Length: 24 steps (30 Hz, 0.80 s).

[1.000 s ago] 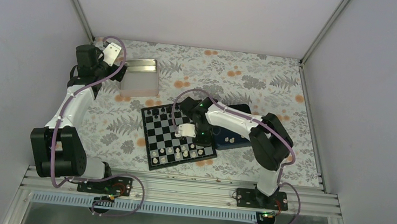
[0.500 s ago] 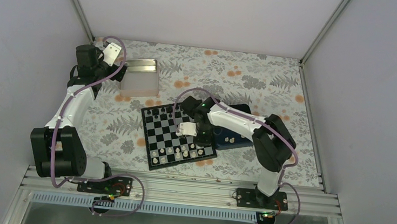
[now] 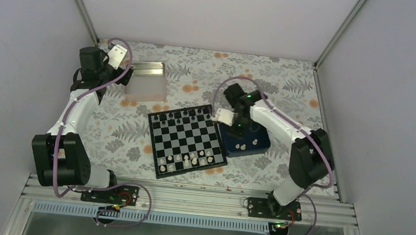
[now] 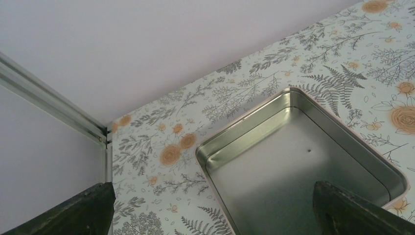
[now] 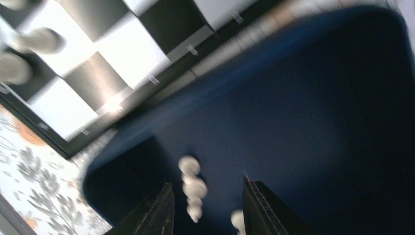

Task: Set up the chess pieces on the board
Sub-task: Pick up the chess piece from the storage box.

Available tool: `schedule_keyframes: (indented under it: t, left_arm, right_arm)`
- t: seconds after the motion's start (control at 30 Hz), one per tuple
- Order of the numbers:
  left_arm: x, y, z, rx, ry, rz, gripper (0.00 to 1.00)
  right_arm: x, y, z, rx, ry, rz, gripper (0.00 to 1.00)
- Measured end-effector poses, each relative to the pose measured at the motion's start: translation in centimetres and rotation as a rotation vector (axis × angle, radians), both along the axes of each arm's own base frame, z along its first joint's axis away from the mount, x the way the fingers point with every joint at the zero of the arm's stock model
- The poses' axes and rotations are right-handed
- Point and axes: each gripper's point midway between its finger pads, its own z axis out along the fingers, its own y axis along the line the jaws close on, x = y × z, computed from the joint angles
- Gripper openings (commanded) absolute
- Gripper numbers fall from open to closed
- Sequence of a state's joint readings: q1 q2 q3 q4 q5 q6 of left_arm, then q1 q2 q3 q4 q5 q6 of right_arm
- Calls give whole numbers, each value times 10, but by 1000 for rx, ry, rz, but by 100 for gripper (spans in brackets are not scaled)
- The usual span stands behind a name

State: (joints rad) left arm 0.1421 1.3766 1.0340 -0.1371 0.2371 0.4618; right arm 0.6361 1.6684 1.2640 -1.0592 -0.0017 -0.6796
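Note:
The board (image 3: 185, 140) lies mid-table with white chess pieces (image 3: 188, 160) in its near rows and black ones along its far row. My right gripper (image 3: 234, 126) hovers over the dark blue tray (image 3: 260, 147). It is open in the right wrist view (image 5: 208, 185), where a white piece (image 5: 194, 188) lies loose on the tray floor between the fingers and another (image 5: 237, 220) lies by the right finger. The board's corner (image 5: 98, 63) shows at upper left there. My left gripper (image 4: 211, 188) is wide open and holds nothing above the silver tin (image 4: 303, 166).
The silver tin (image 3: 147, 81) sits at the back left under the left arm's wrist (image 3: 114, 58). The blue tray touches the board's right edge and holds a few more white pieces (image 3: 255, 137). Flower-patterned cloth covers the table; walls close in on three sides.
My right gripper was nearly shut over the board's right side. It then swung back and right to above the blue tray, opening. The left arm has not moved.

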Motion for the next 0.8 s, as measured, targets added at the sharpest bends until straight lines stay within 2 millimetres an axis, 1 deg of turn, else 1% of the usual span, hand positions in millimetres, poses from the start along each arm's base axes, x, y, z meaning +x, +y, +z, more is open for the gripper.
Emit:
schedule_keyframes:
  t: [0.1,0.17,0.23,0.33,0.47,0.53,0.67,0.8]
  left_arm:
    - [0,0,1,0,-2,0,100]
    - [0,0,1,0,-2,0,100]
    - [0,0,1,0,-2,0,100]
    - [0,0,1,0,-2,0,100]
    - [0,0,1,0,-2,-1,100]
    - [0,0,1,0,-2,-1,100]
    - [0,0,1,0,-2,-1,100]
    - [0,0,1,0,-2,-1,100]
  right_arm:
    - [11,-31,2,-11,-7,-86,39]
    - [16,-52,-1,-28,-6,-138,39]
    - [19,-69,-6,-47,3,-175,39]
    - [20,-87,-14,-67,22,-215,39]
    - [23,-102,-20,-81,36,-251,40]
    - [24,-107,-23,-88,47,-263,43]
    - [20,-112,-33,-108,78,-267,45]
    - [17,-113,-39,-119,97,-266,45]
